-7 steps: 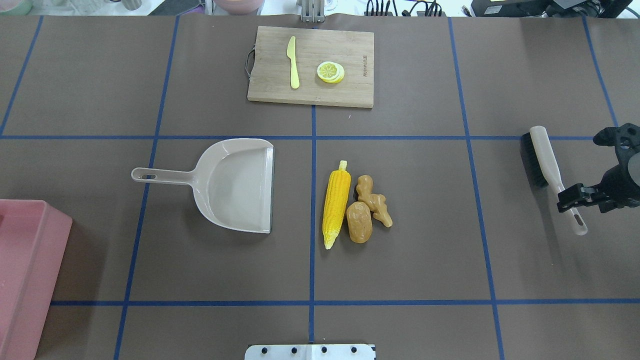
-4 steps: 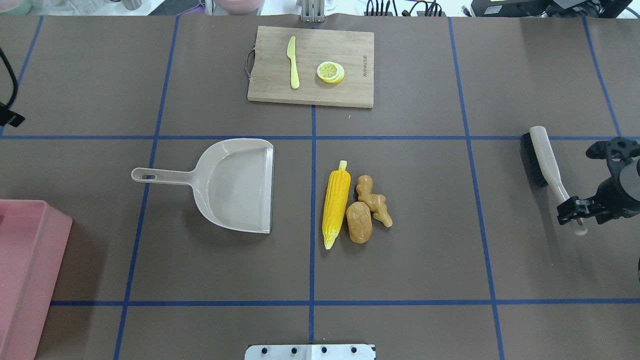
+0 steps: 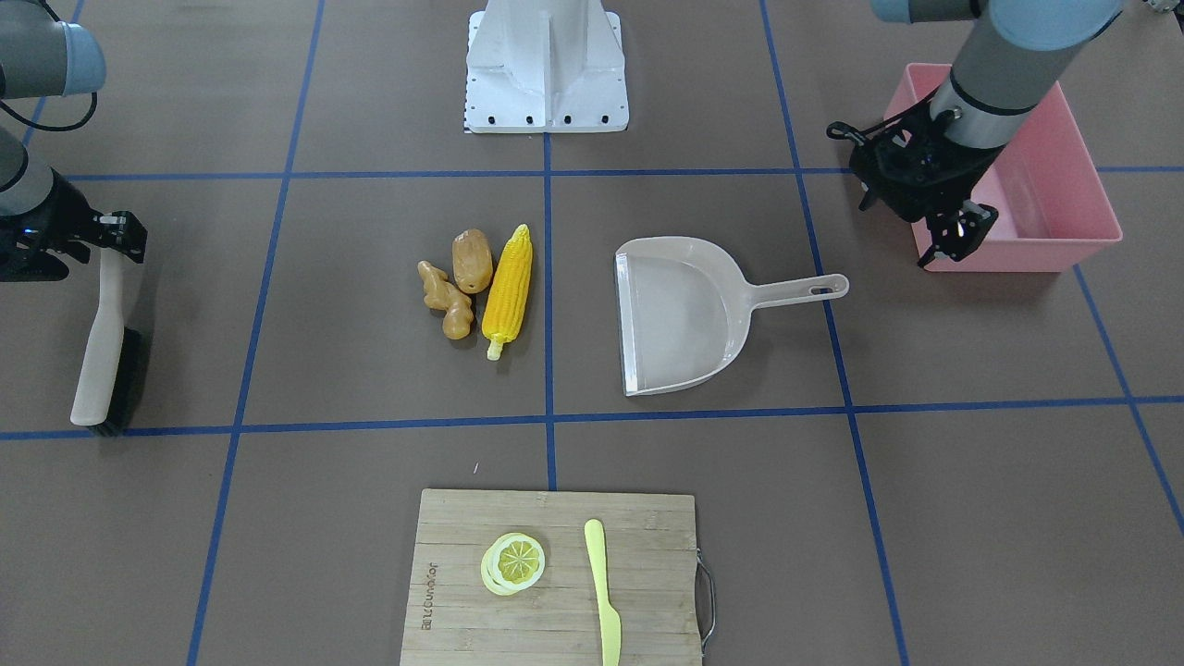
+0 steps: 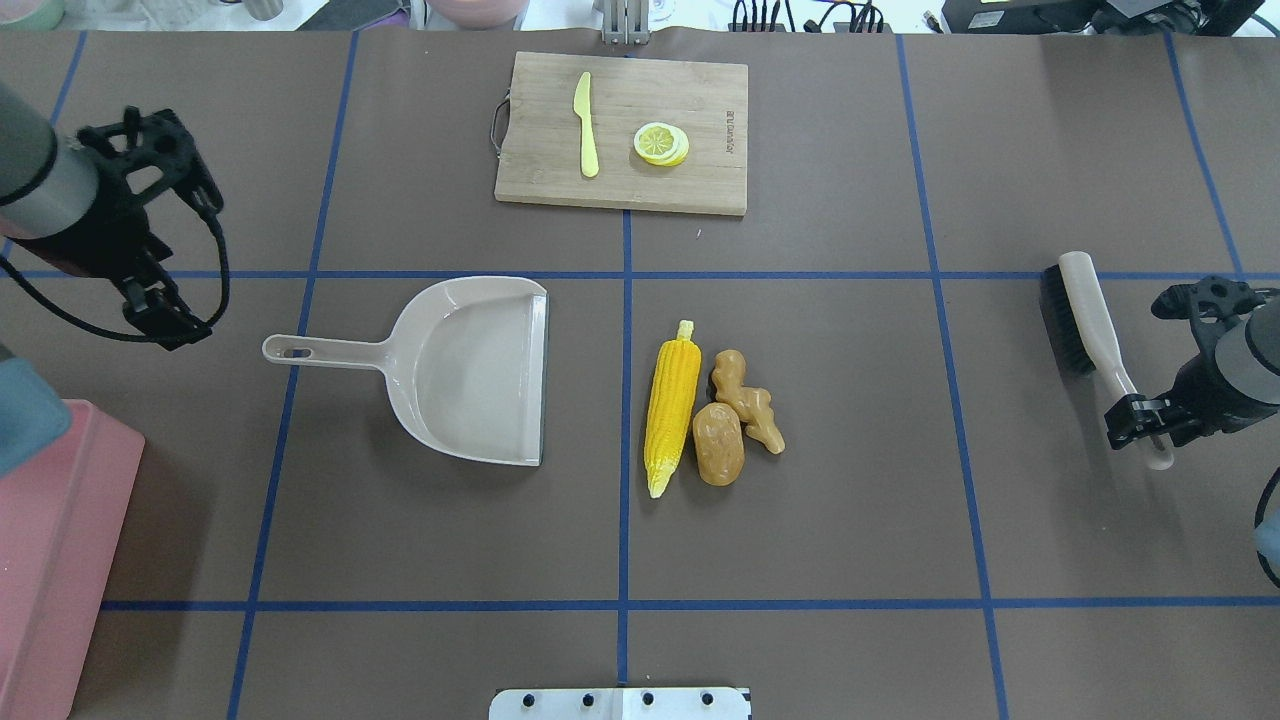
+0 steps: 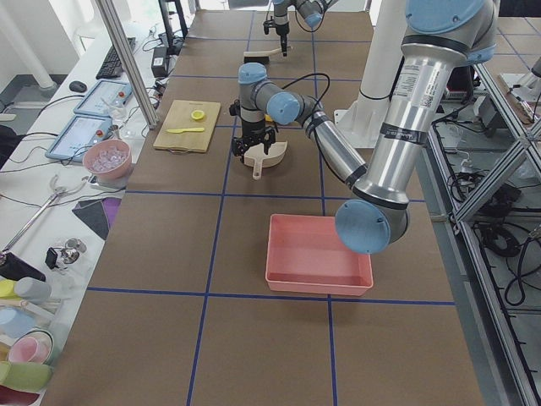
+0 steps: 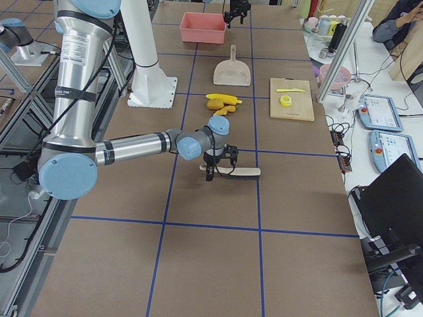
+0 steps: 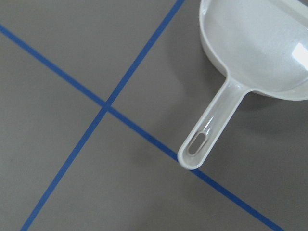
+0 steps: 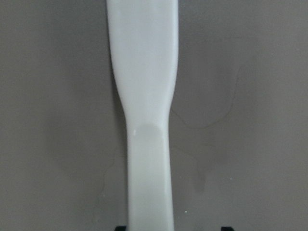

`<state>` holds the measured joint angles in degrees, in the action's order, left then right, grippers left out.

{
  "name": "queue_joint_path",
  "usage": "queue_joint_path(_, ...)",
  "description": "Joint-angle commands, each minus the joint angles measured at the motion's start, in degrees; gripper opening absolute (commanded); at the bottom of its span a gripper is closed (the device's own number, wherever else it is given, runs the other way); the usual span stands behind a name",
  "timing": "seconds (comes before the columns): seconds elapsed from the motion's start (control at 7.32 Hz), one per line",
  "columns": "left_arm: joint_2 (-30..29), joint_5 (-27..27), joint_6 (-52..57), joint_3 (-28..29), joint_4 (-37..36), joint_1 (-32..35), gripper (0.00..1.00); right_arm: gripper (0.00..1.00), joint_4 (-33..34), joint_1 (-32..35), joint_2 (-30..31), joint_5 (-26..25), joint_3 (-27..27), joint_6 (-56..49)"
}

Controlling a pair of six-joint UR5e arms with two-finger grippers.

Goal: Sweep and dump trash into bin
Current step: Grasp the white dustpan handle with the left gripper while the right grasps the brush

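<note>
Near left corner of the table (image 4: pixel 850 500): a pink rectangular plastic tub (image 4: pixel 60 520) is sitting well apart from the trash.
Trash: a yellow corn cob (image 4: pixel 673 405), a brown oval potato (image 4: pixel 718 445) and a knobbly tan ginger root (image 4: pixel 750 400) are lying bunched together just right of centre.
Dustpan: a beige-grey handled plastic dustpan (image 4: pixel 470 370) is lying left of the trash, its mouth facing it.
Left hand (image 4: pixel 163 315): it is hovering open near the dustpan's handle tip, gripping nothing.
Right hand (image 4: pixel 1140 422): it is straddling the white handle of a black-bristled brush (image 4: pixel 1085 320), its fingers spread and not clamping.
Far edge: a wooden cutting board (image 4: pixel 690 90) is carrying a pale yellow plastic knife (image 4: pixel 586 125) and a round yellow lemon slice (image 4: pixel 660 143).
</note>
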<state>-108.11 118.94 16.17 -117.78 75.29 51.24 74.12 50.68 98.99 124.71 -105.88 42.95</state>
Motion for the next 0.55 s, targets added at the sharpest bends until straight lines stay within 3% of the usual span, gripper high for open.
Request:
queue_joint_path(0.0,-3.07,-1.26,10.94,4.82,1.59,-2.02,0.98,0.0,0.14,-0.05,-0.29,0.18,0.15,0.29)
queue_joint_path(0.27,-2.98,-1.26,12.74,10.36,10.36,-4.46,0.98,0.0,0.23,-0.05,-0.38,0.44,-0.02,0.55)
queue_joint_path(0.41,-3.07,-1.61,12.83,11.68,10.57,-5.96,0.98,0.0,0.23,-0.05,-0.47,0.53,-0.29,0.55)
